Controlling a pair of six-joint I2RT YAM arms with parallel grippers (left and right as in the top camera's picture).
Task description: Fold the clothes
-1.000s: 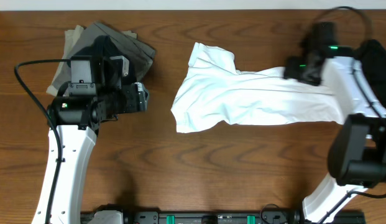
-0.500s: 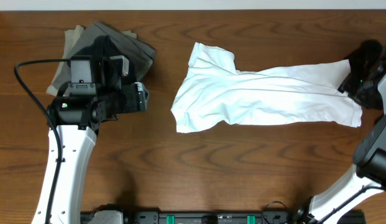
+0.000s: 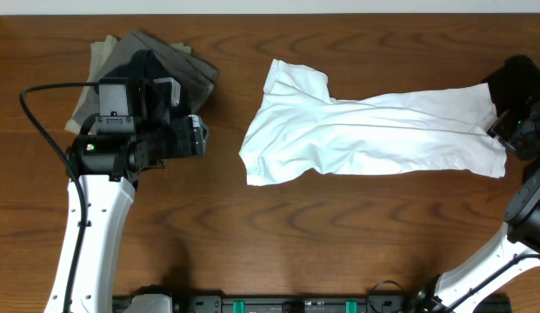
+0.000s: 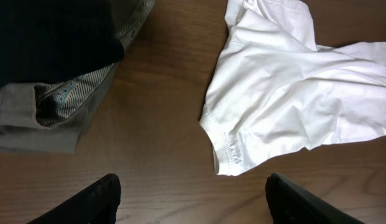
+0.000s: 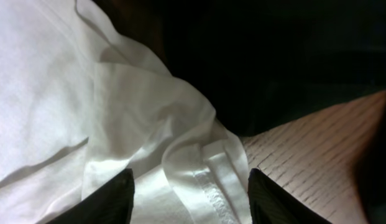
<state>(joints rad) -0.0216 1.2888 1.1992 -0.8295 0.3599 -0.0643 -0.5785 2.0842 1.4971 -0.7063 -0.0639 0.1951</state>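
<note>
Dark wood table (image 3: 339, 235), seen from overhead. Far left, near the back edge: pile of grey and black clothes (image 3: 190, 71), rumpled, black piece on top of the grey. Left arm sits over the pile's near side.

Left hand (image 4: 194, 190) hangs above bare wood between the pile and the white T-shirt (image 3: 365, 139). Its fingers (image 4: 99, 199) are spread wide with nothing between them, touching no cloth.

White T-shirt lies mid-table, flat but wrinkled, stretched long toward the right edge. One sleeve (image 3: 296, 78) sticks up at its left end. It's well apart from the pile, with bare wood between.

Right hand (image 5: 189, 186) is at the far right, on the shirt's right-hand end. Fingers are apart, straddling the stitched hem corner; cloth sits between them but isn't pinched. Something black (image 5: 292, 56) lies just past that hem, can't tell what.
</note>
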